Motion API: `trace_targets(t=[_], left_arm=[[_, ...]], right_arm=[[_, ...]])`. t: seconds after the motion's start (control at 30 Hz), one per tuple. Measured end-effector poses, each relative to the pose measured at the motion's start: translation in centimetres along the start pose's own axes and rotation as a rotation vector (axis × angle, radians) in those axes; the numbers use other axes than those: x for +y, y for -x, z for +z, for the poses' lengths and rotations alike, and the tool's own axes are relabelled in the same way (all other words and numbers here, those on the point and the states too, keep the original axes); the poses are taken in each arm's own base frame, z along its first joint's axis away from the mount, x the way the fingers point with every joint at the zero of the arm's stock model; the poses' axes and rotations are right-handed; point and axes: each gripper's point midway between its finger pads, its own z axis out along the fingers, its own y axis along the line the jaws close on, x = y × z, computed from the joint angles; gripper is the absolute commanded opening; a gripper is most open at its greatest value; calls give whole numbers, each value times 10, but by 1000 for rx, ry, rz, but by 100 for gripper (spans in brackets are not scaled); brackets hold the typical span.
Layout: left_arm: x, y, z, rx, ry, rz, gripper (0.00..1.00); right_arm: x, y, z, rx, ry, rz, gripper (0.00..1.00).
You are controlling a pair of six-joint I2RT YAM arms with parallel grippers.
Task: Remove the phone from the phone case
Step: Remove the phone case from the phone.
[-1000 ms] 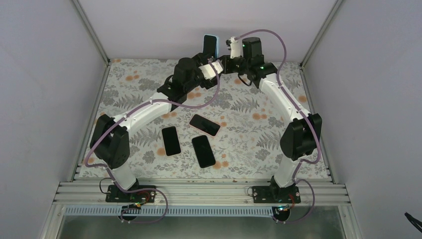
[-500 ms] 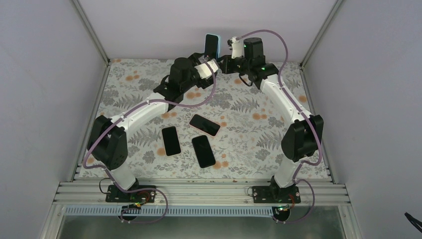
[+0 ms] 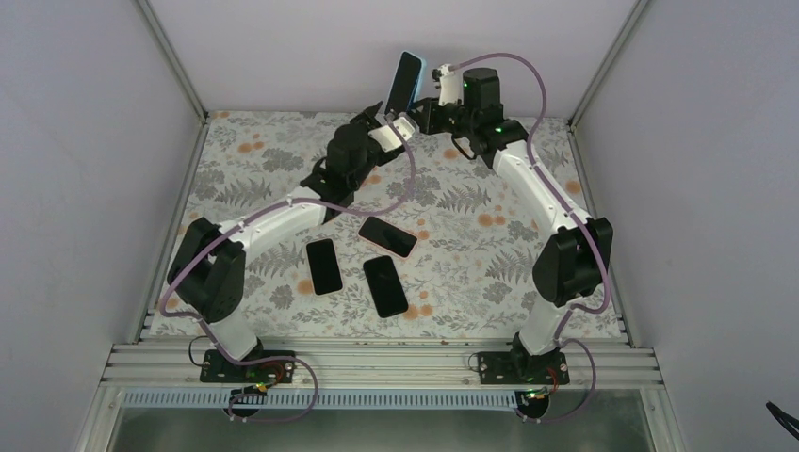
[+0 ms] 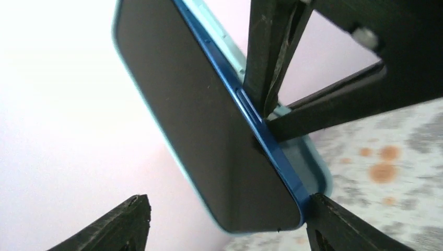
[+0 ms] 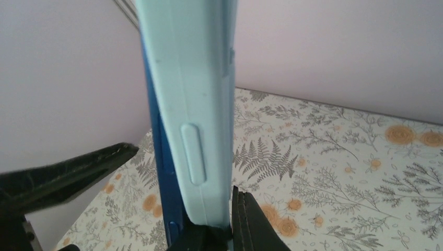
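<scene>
At the far edge of the table (image 3: pixel 490 254), close to the back wall (image 3: pixel 311 47), both arms meet around the raised phone (image 4: pixel 198 120), which stands clear of the surface and leans to the right in the overhead view.

Right gripper (image 4: pixel 267 121): closed. Its two black fingers pinch the long edge of the pale blue phone case (image 5: pixel 198 94), nearer its lower end. From the right wrist camera the case stands nearly upright out of those fingers, with a raised side button facing the lens.

Left gripper (image 4: pixel 227 204): spread wide and holding nothing. Its left finger hangs well apart from the phone. Its right fingertip (image 4: pixel 318 206) touches the lower corner of the phone's dark blue frame.

Phone: dark screen faces the left wrist camera. The blue frame shows along one whole long side, proud of the case lip, and the case rim is visible behind the lower end. On that side the phone sits partly out of the case; the opposite side cannot be judged.

Lying flat mid-table, well apart from both grippers: a left spare phone (image 3: pixel 323 266), a near spare phone (image 3: pixel 385 285) and a far spare phone (image 3: pixel 387 235), all dark.
</scene>
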Motion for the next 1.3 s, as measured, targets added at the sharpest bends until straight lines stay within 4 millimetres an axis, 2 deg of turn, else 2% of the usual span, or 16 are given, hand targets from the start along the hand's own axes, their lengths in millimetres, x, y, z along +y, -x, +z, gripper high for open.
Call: trace_targets(t=[0.23,0.37,0.47,0.57,0.77,0.8,0.93,1.1,1.3], left_arm=[[28,8,-5,-63,373,140,71],[38,10,-6,-90,486,178,67],[38,12,-7,-102,525,189,61],[34,13,-7,-121,555,190,51],[24,20,-5,-206,606,142,19],[24,22,-7,-221,614,134,16],[22,32,-14,-273,637,127,7],[25,42,-21,-308,664,141,2],[23,38,-22,-278,620,166,2]], right_arm=[[12,11,-1,-41,59,-26,3],[20,7,0,-27,101,-59,3],[24,6,-1,-18,118,-91,3],[26,5,-3,-15,125,-128,3],[28,6,-8,-17,137,-196,3],[30,7,-10,-19,142,-208,3],[39,11,-18,-33,163,-247,3],[46,15,-25,-57,148,-275,3],[37,14,-23,-54,84,-277,3]])
